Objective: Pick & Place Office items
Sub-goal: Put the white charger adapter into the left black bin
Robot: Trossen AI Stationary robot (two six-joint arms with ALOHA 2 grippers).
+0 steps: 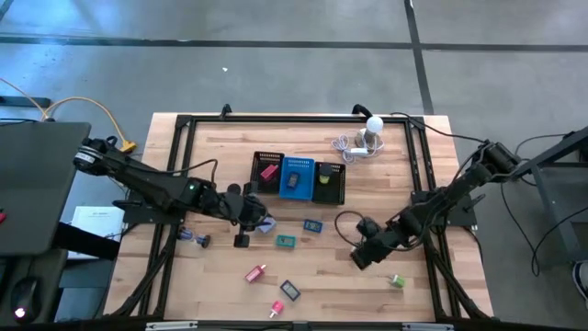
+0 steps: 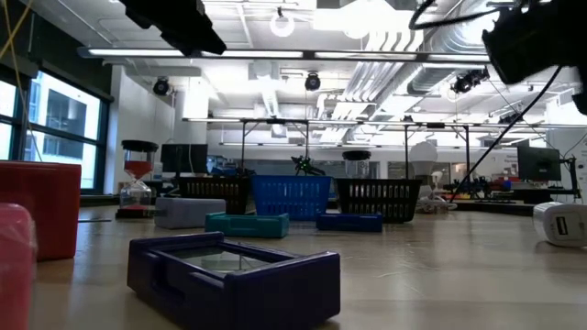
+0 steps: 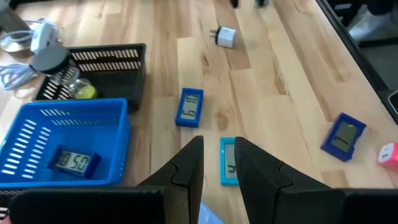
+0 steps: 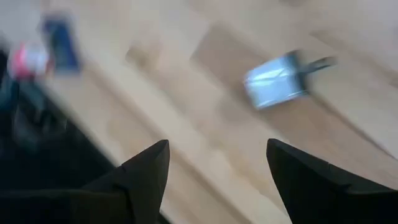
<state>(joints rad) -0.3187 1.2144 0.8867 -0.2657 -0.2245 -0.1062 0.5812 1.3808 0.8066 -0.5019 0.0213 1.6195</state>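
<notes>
Small office items lie scattered on the wooden table. A blue clock-like piece [image 1: 312,225] [image 3: 189,107] and a teal piece [image 1: 287,241] [image 3: 228,162] lie near the middle, and a pale grey block [image 1: 266,223] [image 2: 188,213] lies to their left. A pink piece [image 1: 255,273] and a dark blue piece [image 1: 290,290] [image 2: 234,275] lie nearer. A white plug-like piece [image 1: 396,280] [image 4: 277,78] lies to the right. My left gripper [image 1: 260,219] [image 3: 219,155] hangs above the grey block, narrowly open and holding nothing. My right gripper [image 1: 360,257] [image 4: 217,168] is partly open, raised left of the white piece.
The black mesh tray [image 1: 333,195] with its blue middle section [image 3: 62,134] stands at the table's middle, with a piece in each section. A white ball-topped gadget [image 1: 372,129] with a cable sits behind it. More pieces lie at the left [image 1: 188,237] and the near edge [image 1: 277,309].
</notes>
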